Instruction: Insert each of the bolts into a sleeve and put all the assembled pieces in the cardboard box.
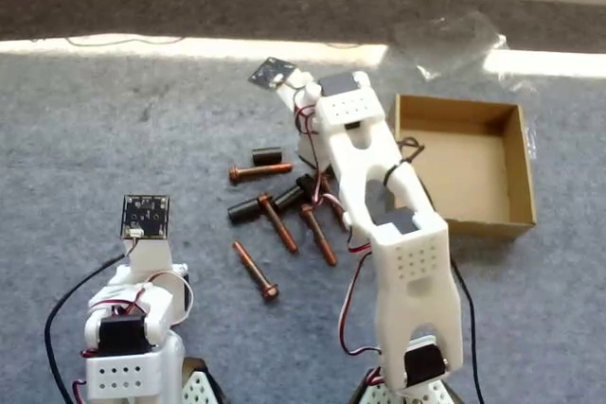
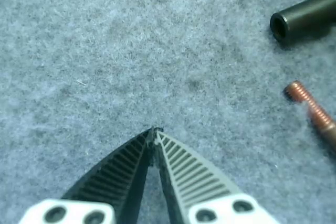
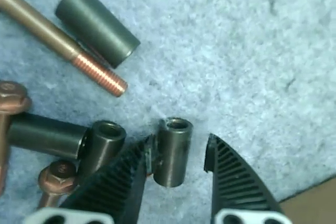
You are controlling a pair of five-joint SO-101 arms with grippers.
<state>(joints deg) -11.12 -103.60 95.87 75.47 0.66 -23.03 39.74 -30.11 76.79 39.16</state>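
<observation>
Two claws to mind: my left claw [image 2: 155, 132] sits nearest, pinched closed on nothing, over bare surface [image 1: 142, 139]. Mid-scene, my right claw [image 3: 180, 140] stands narrowly open astride a short dark sleeve [image 3: 173, 156], beside loose bolts [image 1: 256, 270]. It looks rigid, smooth, probably weighty; I'd pinch it squarely mid-barrel. The box [image 1: 483, 226] lies far right.

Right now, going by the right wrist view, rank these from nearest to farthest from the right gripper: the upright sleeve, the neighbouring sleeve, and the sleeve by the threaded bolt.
1. The upright sleeve: between the open fingers of the right gripper.
2. The neighbouring sleeve: just outside one finger.
3. The far sleeve: farthest, lying alongside the threaded bolt.
</observation>
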